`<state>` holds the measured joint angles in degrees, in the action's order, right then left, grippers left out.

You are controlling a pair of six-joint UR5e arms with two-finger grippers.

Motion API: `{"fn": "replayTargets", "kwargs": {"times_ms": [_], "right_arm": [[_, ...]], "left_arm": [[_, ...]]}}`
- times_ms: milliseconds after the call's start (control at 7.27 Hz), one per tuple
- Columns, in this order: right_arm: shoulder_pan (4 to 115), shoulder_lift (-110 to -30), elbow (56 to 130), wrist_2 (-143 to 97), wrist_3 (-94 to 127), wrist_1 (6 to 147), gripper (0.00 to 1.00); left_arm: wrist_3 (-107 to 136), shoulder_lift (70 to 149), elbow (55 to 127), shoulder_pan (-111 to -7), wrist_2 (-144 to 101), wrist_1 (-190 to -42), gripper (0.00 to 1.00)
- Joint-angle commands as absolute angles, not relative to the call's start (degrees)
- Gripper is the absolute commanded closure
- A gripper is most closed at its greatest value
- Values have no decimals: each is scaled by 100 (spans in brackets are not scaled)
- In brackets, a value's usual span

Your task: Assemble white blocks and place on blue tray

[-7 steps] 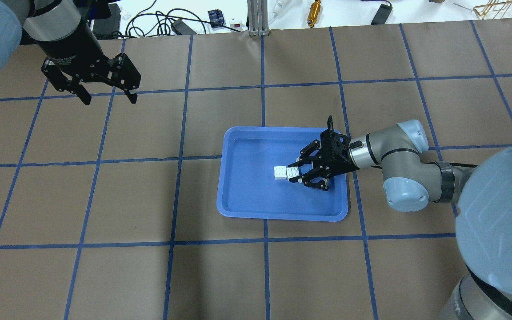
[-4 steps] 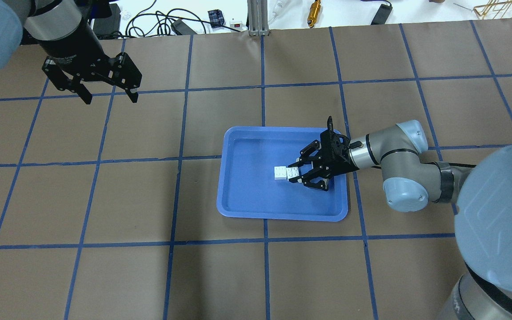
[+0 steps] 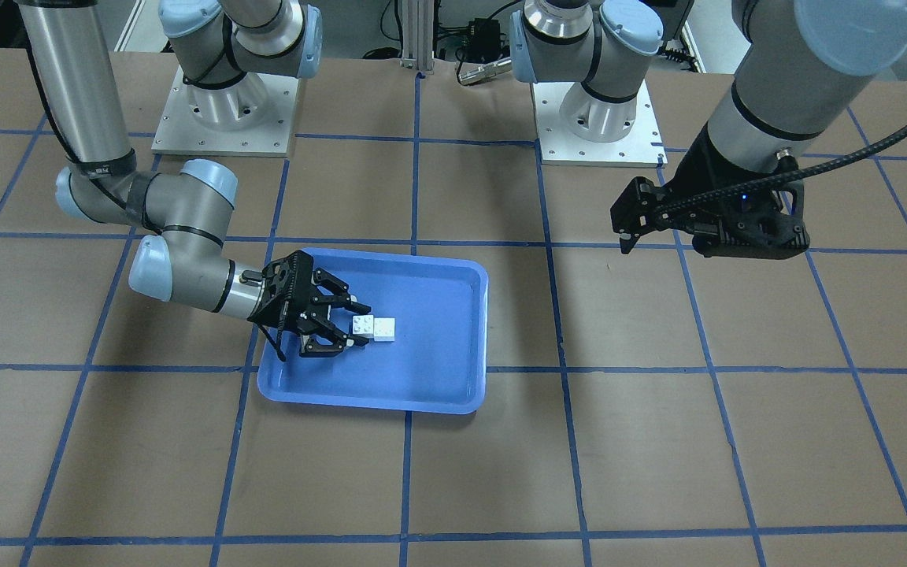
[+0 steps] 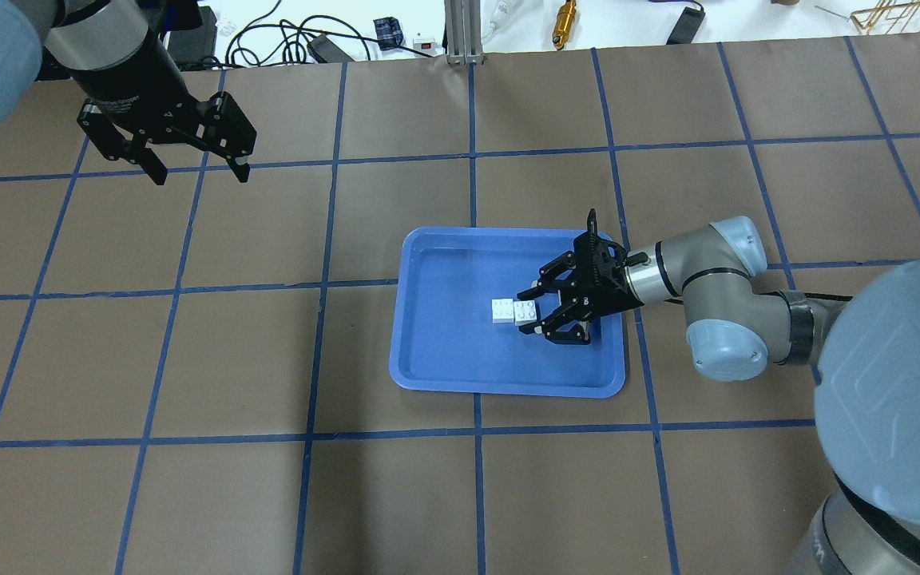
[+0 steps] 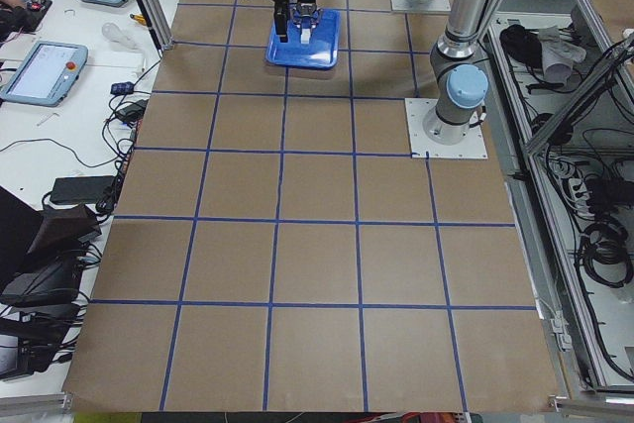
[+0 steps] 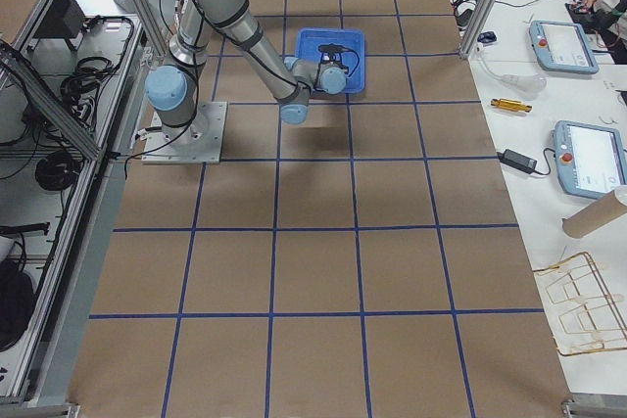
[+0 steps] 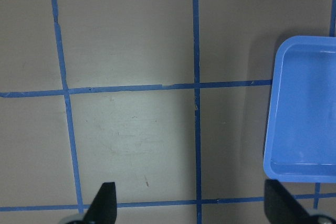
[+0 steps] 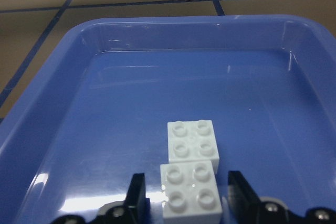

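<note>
Two white blocks (image 4: pixel 512 311) lie side by side, touching, studs up, on the floor of the blue tray (image 4: pixel 452 351). My right gripper (image 4: pixel 537 313) reaches low into the tray from the right. Its fingers stand on both sides of the nearer block with small gaps, so it is open. The right wrist view shows this block (image 8: pixel 190 190) between the fingers (image 8: pixel 137 195) and the other block (image 8: pixel 192 140) just beyond. The front view shows the blocks (image 3: pixel 375 327) and the right gripper (image 3: pixel 357 324). My left gripper (image 4: pixel 198 172) is open and empty, high over the far left.
The table is brown paper with a blue tape grid. Cables and tools lie beyond the far edge (image 4: pixel 396 36). The left wrist view shows bare table and the tray's corner (image 7: pixel 299 119). The arm bases (image 3: pixel 221 110) stand on the robot's side.
The right gripper's fingers stand a little wider around the nearer block. The blocks have not moved. The left gripper has drifted slightly toward the far edge.
</note>
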<state>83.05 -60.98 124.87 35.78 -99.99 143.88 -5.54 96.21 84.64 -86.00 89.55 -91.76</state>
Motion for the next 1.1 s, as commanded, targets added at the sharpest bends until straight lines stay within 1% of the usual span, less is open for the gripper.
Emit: {"fn": "replayTargets", "kwargs": {"times_ms": [0, 138, 413, 688, 963], "right_arm": [[8306, -6187, 12480, 3577, -9766, 14431, 0], [8314, -6301, 12480, 3603, -9008, 14788, 0], [8349, -6791, 12498, 3787, -6593, 15423, 0], [8420, -7650, 12516, 4653, -5665, 15329, 0], [8437, -8644, 12411, 5235, -4845, 14498, 0]], "left_arm": [[-554, 9615, 8455, -8604, 8877, -9176, 0], [-554, 9598, 8455, -8604, 8877, -9176, 0], [-554, 9598, 8455, -8604, 8877, -9185, 0], [-571, 9571, 8455, -8622, 8886, -9193, 0], [-571, 9510, 8464, -8631, 8877, -9202, 0]]}}
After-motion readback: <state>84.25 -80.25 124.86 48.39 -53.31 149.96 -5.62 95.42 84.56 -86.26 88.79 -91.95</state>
